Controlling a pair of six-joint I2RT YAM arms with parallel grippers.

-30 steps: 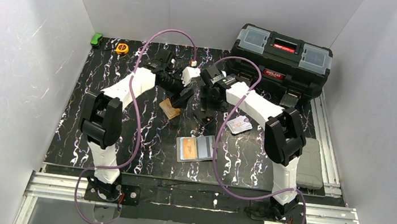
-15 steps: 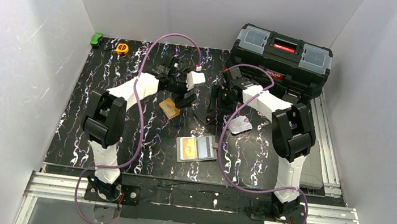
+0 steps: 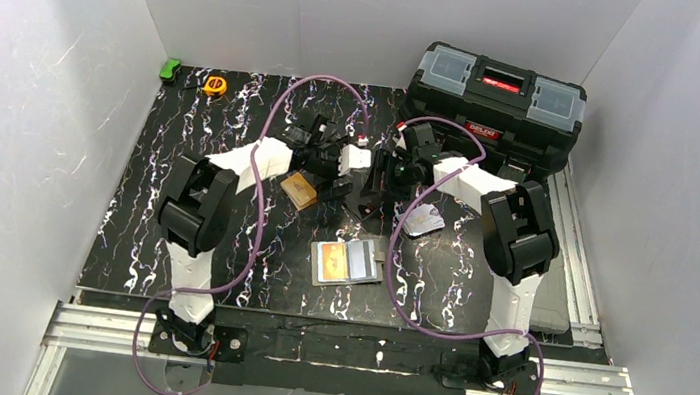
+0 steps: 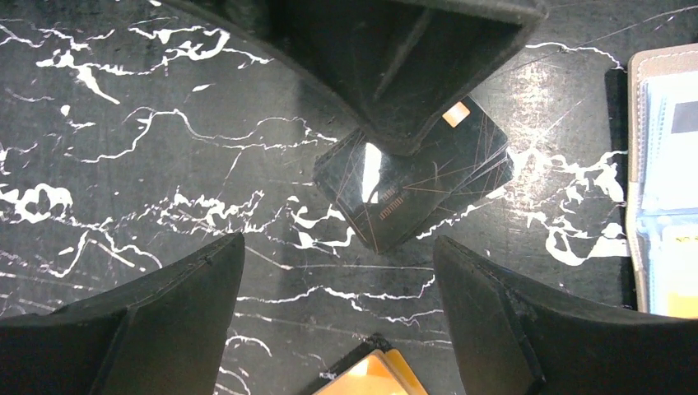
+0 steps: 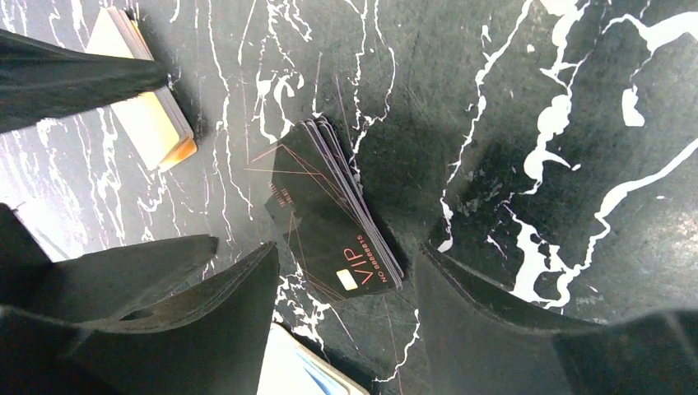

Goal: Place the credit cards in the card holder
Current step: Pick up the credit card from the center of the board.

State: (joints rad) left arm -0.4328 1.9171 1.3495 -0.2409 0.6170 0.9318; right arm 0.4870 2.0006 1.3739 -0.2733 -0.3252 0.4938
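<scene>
- Between the spread fingers of the right claw (image 5: 347, 251) lies one end of a stack of thin black rectangular credit cards (image 5: 333, 218). It is flat on the black white-veined tabletop (image 5: 535, 99), with a gold chip and "VIP" print on its top card.
- Whether the right claw touches the stack cannot be told.
- Opposite it, the left claw (image 4: 337, 247) hangs over the stack with its fingers wide apart, gripping nothing. The stack sits just beyond its fingertips, partly under the right claw.
- On the base side of the right claw, a loose fan of pale white credit cards (image 3: 421, 221) lies apart from both claws.
- Nearer the arm bases than either claw, the taupe leather-like folding card holder (image 4: 634, 164) lies open with its pockets up, near the black stack but not touching it.
- Just beside the left claw rests a small stack of orange-gold credit cards.
- Beyond the right claw, at the far edge, stands a black plastic toolbox (image 3: 494, 99).
</scene>
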